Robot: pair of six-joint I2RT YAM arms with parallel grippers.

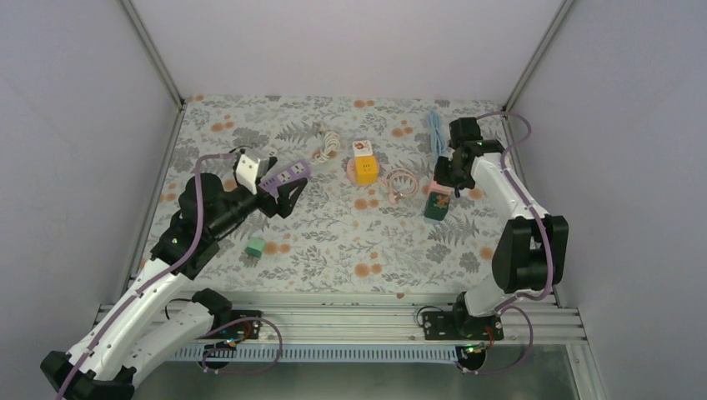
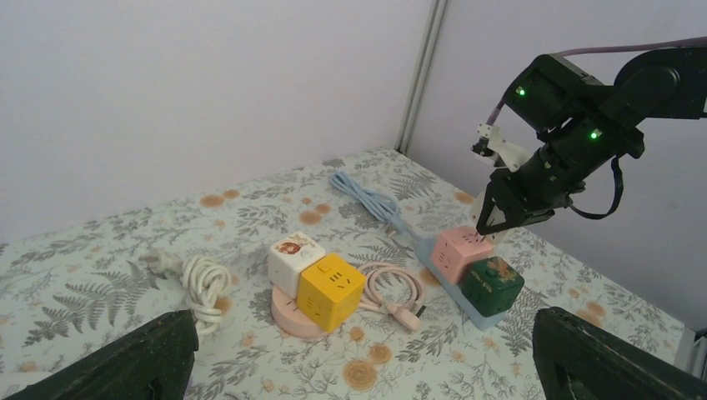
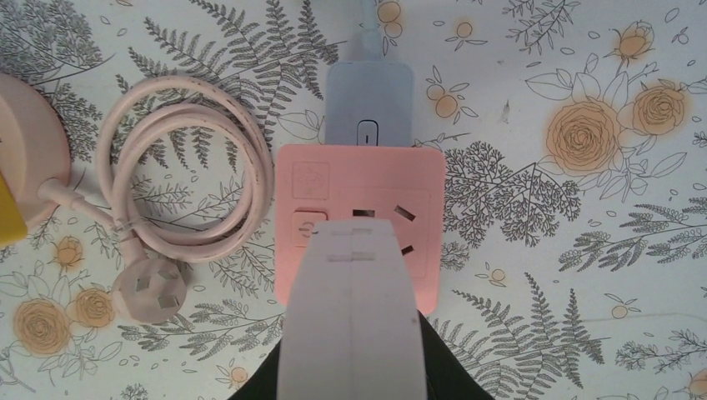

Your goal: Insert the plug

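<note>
The white plug (image 3: 354, 312), squeezed in our right gripper (image 2: 493, 218), hangs over the pink socket (image 3: 358, 208) near the table's (image 1: 333, 250) right edge, and we think it is not pushed in yet.

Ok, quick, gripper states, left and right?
Left gripper: open, holding nothing.
Right gripper: closed on the white plug, above the pink socket cube.

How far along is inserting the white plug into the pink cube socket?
Done: right gripper is shut on the white plastic plug. In hand: plug poised over the pink cube socket. To do: pushing it home; seating is hidden. The left gripper is open.
</note>
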